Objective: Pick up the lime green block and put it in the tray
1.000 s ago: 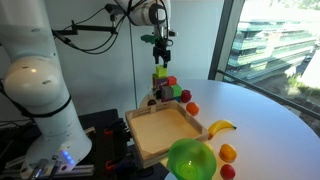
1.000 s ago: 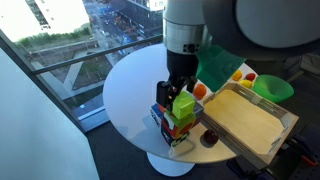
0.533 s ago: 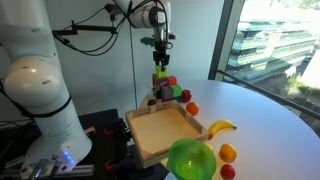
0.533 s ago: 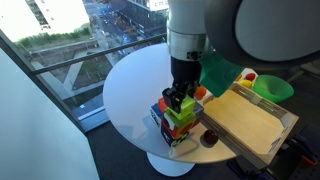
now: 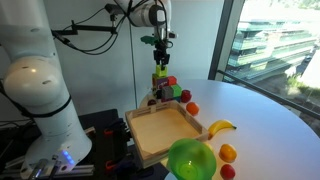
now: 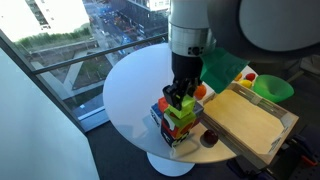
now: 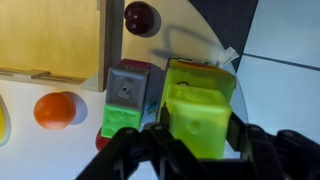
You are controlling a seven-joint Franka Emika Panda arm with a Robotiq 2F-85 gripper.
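The lime green block [image 7: 197,115] fills the middle of the wrist view, with my gripper [image 7: 197,138] shut on it, one black finger [image 7: 150,142] pressed to each side. It sits on top of a pile of coloured blocks [image 6: 172,128] at the table's edge. In both exterior views the gripper [image 5: 160,64] [image 6: 180,98] points straight down over the pile, and the lime green block [image 5: 160,74] [image 6: 186,110] shows. The tray [image 5: 165,130] [image 6: 245,122], light tan wood, lies beside the pile, and its corner [image 7: 50,40] shows in the wrist view.
A green bowl [image 5: 191,158] [image 6: 272,87] stands by the tray. A banana [image 5: 221,127], an orange [image 5: 228,152] and red fruits [image 5: 192,108] lie on the round white table. Next to the held block are a grey block [image 7: 128,85], an orange ball [image 7: 55,110] and a dark red ball [image 7: 141,17].
The gripper came down a little over the pile and its fingers closed onto the lime green block. The block has not left the pile.
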